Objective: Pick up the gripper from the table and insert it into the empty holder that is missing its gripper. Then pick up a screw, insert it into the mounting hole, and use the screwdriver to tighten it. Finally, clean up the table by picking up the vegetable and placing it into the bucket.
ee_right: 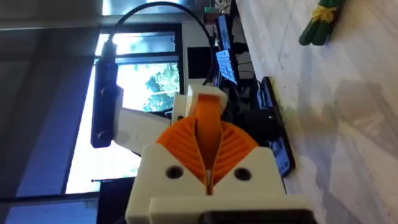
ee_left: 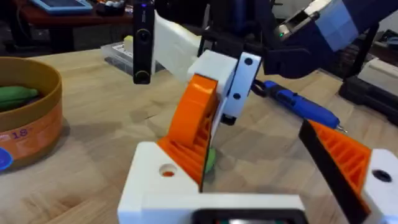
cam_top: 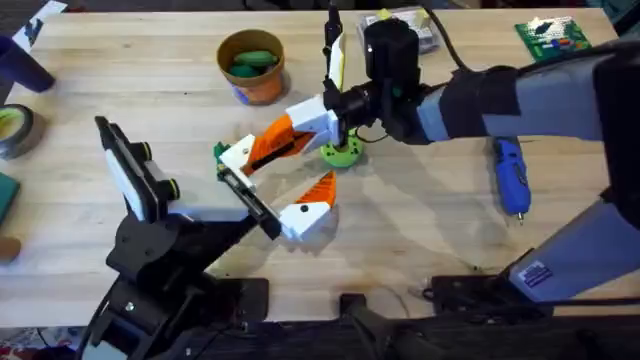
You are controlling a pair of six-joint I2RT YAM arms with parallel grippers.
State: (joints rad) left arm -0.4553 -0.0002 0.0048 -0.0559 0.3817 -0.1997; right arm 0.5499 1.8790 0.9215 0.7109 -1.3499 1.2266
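Note:
The loose gripper point(cam_top: 275, 142), a white and orange finger piece, slants up from the left arm's white holder point(ee_left: 155, 186), which has a round mounting hole point(ee_left: 166, 169). My right gripper point(cam_top: 312, 120) is shut on its far end; its orange pads point(ee_right: 224, 146) are pressed together. My left gripper point(cam_top: 312, 168) stands open, its other orange finger point(ee_left: 348, 163) spread wide. The blue screwdriver point(cam_top: 512, 175) lies on the table at the right, and also shows as point(ee_left: 301, 107). The orange-brown bucket point(cam_top: 262, 85) stands at the back with a green vegetable point(cam_top: 252, 60) inside. The screw is out of view.
A green round piece point(cam_top: 342, 152) sits under the right gripper. A clear box point(cam_top: 405, 30) stands behind it. A green circuit board point(cam_top: 555, 38) lies back right, a tape roll point(cam_top: 15, 130) far left. A green-yellow item point(ee_right: 320, 22) lies on the table.

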